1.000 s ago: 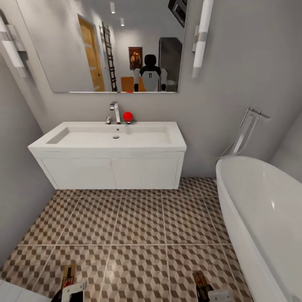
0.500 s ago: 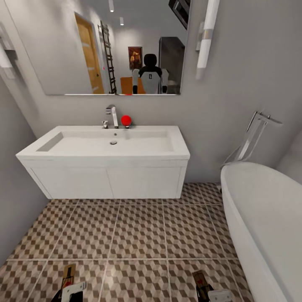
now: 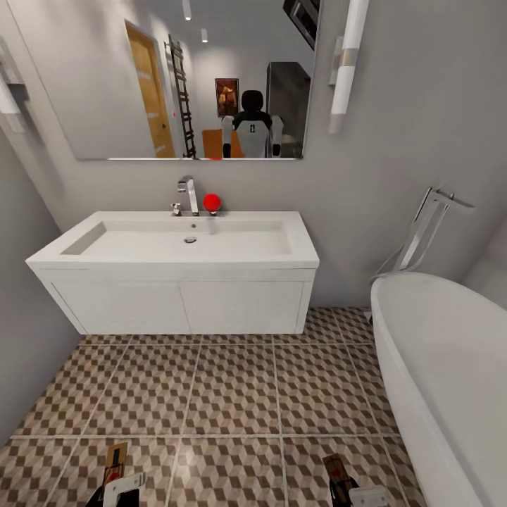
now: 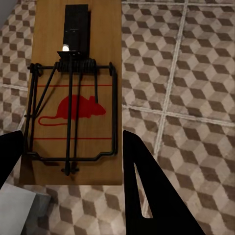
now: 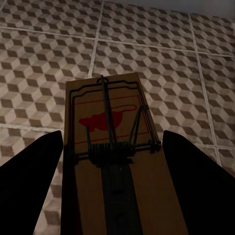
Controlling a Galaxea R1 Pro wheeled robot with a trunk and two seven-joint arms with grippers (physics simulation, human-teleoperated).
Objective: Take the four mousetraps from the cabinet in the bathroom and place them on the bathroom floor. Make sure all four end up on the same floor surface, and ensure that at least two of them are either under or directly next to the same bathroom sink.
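Head view: the bathroom sink [image 3: 176, 243] stood at 12 o'clock above the bathroom floor [image 3: 232, 387]; the left gripper [image 3: 121, 487] at 7 o'clock and the right gripper [image 3: 366, 495] at 5 o'clock each carried a mousetrap.

Left wrist view: the left mousetrap [image 4: 73, 93] sat clamped between dark fingers [image 4: 147, 196].

Right wrist view: the right mousetrap [image 5: 115, 161] lay between fingers [image 5: 29, 186]; contact could not be judged.

Grey walls, a wide mirror [image 3: 190, 77] flanked by tube lights [image 3: 346, 63], a white bathtub [image 3: 443, 373].
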